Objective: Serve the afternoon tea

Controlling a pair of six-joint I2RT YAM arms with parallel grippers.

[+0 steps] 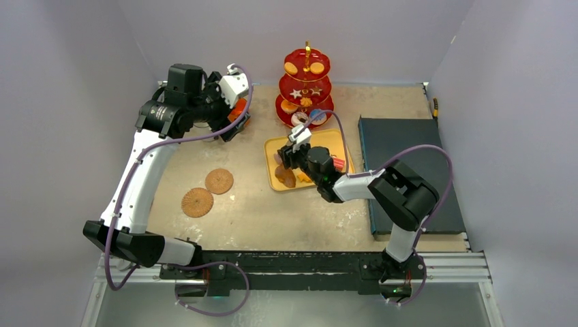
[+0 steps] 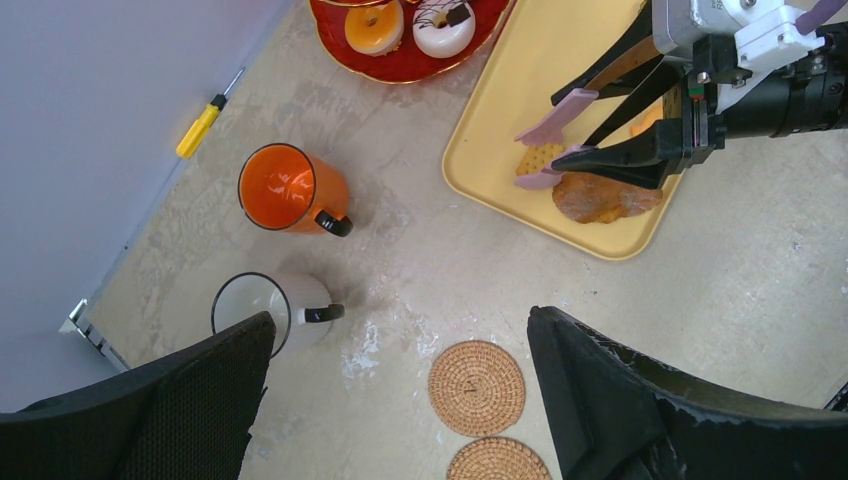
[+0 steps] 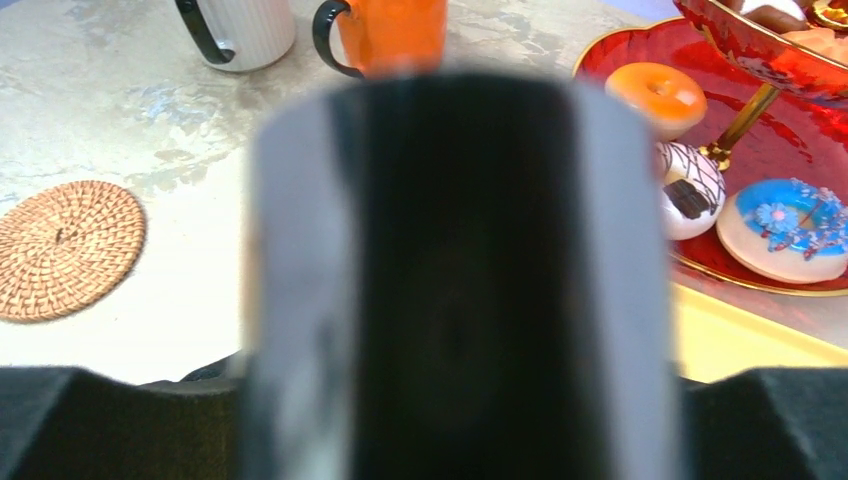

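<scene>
My right gripper (image 1: 296,152) is shut on black tongs (image 2: 610,105), which fill most of the right wrist view. Their pink tips straddle a small square biscuit (image 2: 537,160) on the yellow tray (image 2: 520,80), next to a brown croissant (image 2: 605,198). The red three-tier stand (image 1: 307,88) holds donuts, stars and biscuits behind the tray. My left gripper (image 2: 400,400) hangs open and empty high above the table. Under it are the white mug (image 2: 265,305), the orange mug (image 2: 290,190) and two round woven coasters (image 2: 477,387) (image 2: 498,460).
A yellow screwdriver (image 2: 207,125) lies by the back wall. A dark rectangular mat (image 1: 409,170) covers the table's right side. Walls close in the left, back and right. Orange, white and blue donuts (image 3: 785,230) sit on the stand's bottom tier.
</scene>
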